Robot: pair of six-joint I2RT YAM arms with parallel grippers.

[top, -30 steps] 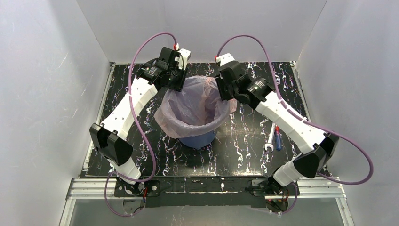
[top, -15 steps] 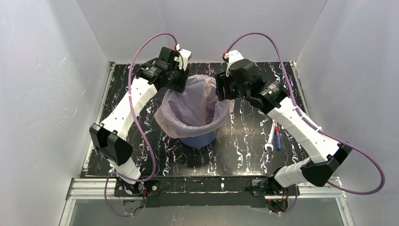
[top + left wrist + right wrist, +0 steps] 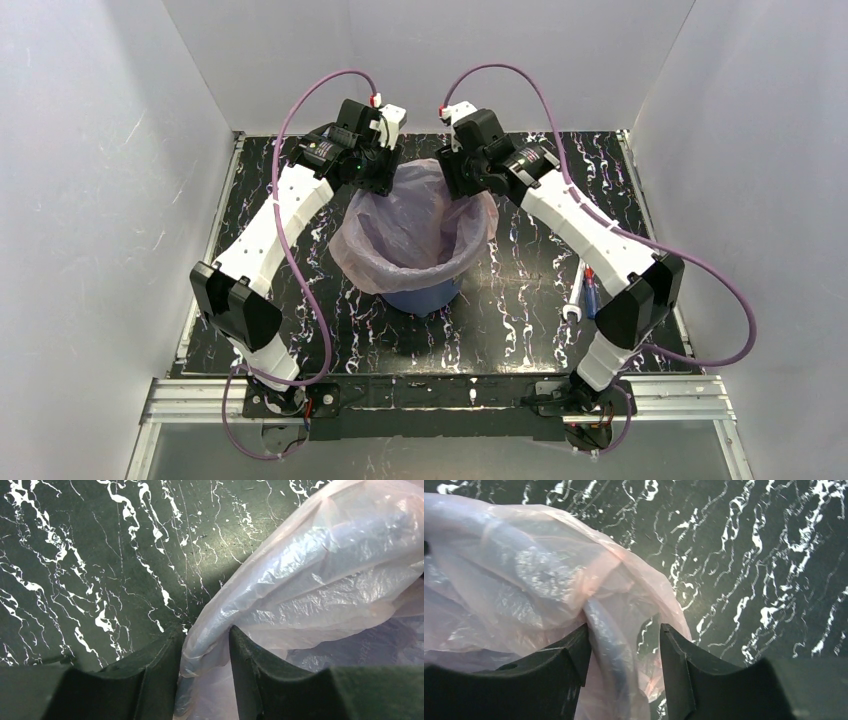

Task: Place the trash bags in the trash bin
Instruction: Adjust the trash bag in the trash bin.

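The blue trash bin point(image 3: 421, 298) stands mid-table with the pale-pink trash bag point(image 3: 410, 228) lining it and folded out over the rim. My left gripper point(image 3: 386, 181) is at the bin's far-left rim. In the left wrist view its jaws point(image 3: 205, 636) are shut on the bag-covered rim, with the film point(image 3: 310, 570) filling the gap. My right gripper point(image 3: 459, 186) is at the far-right rim. Its jaws point(image 3: 624, 631) stand open astride the wrapped rim point(image 3: 607, 636), which lies against the left finger with a gap to the right one. The bag point(image 3: 514, 555) spreads to the left there.
A wrench point(image 3: 575, 296) and a red-and-blue tool point(image 3: 592, 291) lie on the black marbled table point(image 3: 520, 290) to the right of the bin. White walls close in on the left, right and back.
My right arm has shifted slightly at the bin's far-right rim, closer to the left gripper, and its jaws have widened. The left arm has stayed put.
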